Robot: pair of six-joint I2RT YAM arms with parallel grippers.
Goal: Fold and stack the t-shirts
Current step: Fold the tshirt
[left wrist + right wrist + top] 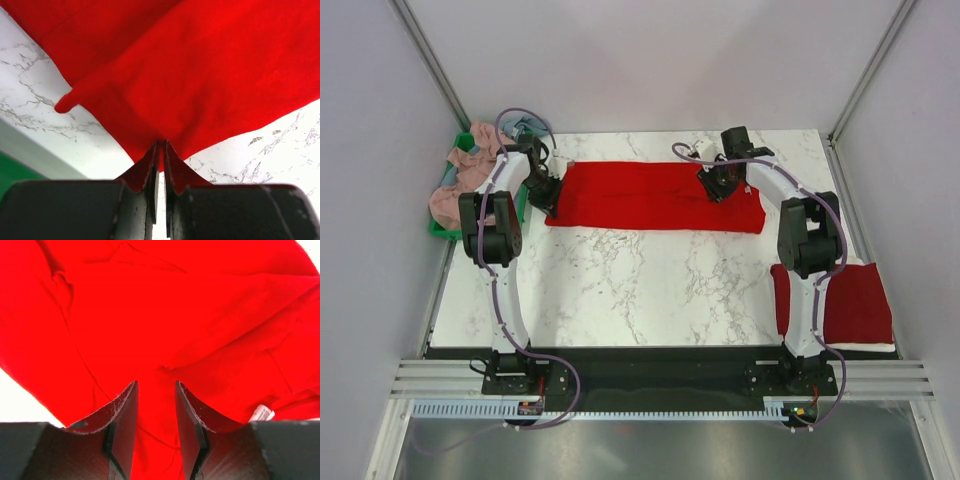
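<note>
Nearest you, at the right corner of the marble surface (650,290), a folded red t-shirt (855,300) lies flat just beside the right arm (808,250), whose upright link covers part of its left edge. From the bases, both arms rise and bend forward over the bare middle of the surface, each elbow hunched high and each wrist tipped down toward the far half. There the long red t-shirt (650,195) lies spread sideways as a wide band between the two claws. Your left claw (161,145) is at the band's left end, low against the surface, with its jaws closed to a thin slit and a fold of the red cloth pinched between them. The cloth fans out from that pinch across the marble. Your right claw (156,385) sits over the band's right part with its jaws standing apart. Red fabric fills the gap between them, but you cannot tell whether the tips touch it. A small white neck label (261,413) shows just right of that claw. Beyond the left arm (500,220), off the far left edge of the surface, a green bin (442,230) holds a crumpled pink shirt (455,190), with a grey-blue shirt (525,125) bunched behind it.
</note>
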